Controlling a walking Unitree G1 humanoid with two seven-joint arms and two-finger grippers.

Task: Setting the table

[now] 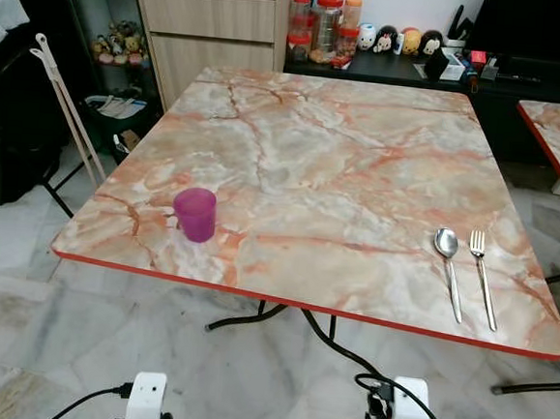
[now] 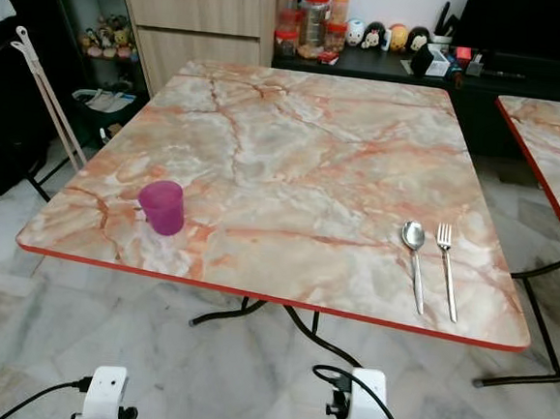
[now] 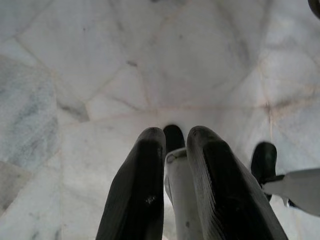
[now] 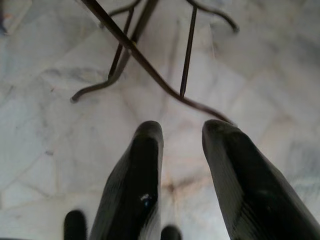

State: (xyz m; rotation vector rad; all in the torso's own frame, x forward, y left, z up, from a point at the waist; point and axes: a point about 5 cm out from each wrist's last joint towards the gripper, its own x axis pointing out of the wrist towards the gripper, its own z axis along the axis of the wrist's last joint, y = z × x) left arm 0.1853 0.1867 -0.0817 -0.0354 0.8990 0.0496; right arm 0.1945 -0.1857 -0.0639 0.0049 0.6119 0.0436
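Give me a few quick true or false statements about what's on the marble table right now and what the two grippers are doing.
1. The purple cup stands upright near the table's front-left edge. True.
2. The spoon lies left of the fork. True.
3. The cup sits between spoon and fork. False: it stands far to their left.
4. The right gripper holds the fork. False: it is open, over the floor.
5. The left gripper rests on the table. False: it hangs above the floor.
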